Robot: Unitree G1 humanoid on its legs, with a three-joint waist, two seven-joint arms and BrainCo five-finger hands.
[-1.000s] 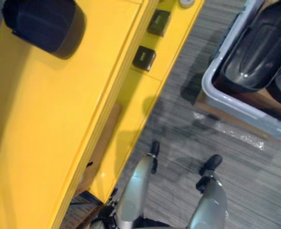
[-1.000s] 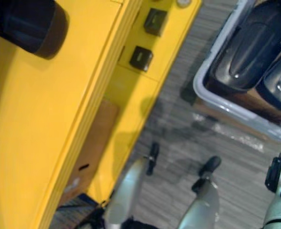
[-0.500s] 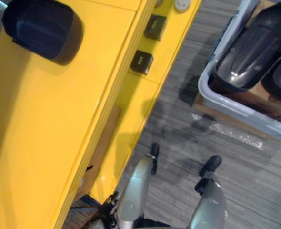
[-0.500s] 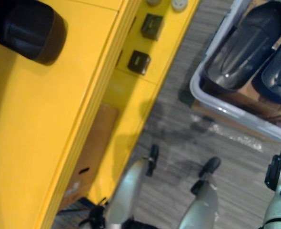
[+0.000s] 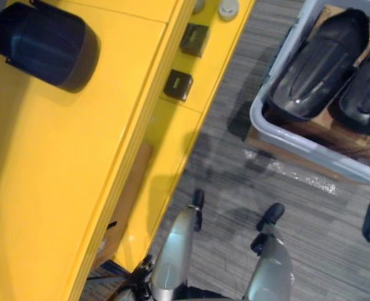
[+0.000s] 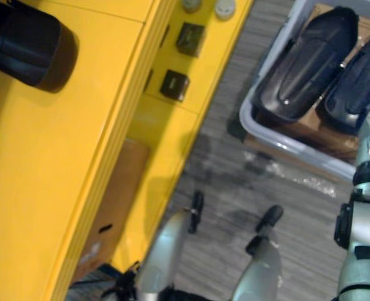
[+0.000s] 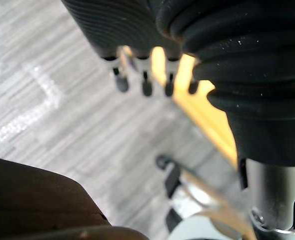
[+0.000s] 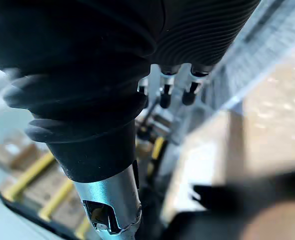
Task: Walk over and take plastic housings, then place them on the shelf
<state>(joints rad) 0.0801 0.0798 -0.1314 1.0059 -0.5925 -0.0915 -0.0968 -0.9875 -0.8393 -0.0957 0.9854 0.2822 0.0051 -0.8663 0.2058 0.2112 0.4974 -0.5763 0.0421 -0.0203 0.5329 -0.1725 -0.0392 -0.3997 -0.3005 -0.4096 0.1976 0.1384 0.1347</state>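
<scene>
Spanning the left, the yellow shelf (image 5: pixel 59 163) carries one black plastic housing (image 5: pixel 44 44). A grey bin (image 5: pixel 298 143) on the carpet nearby holds two more housings (image 5: pixel 317 66) side by side. Two small black boxes (image 5: pixel 178 84) sit on the shelf's lower ledge. The left hand (image 7: pixel 145 86) hangs empty; the right hand (image 8: pixel 189 96) is raised by the bin, fingers open.

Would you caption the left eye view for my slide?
Black plastic housing on yellow shelf; two housings in grey bin.
</scene>
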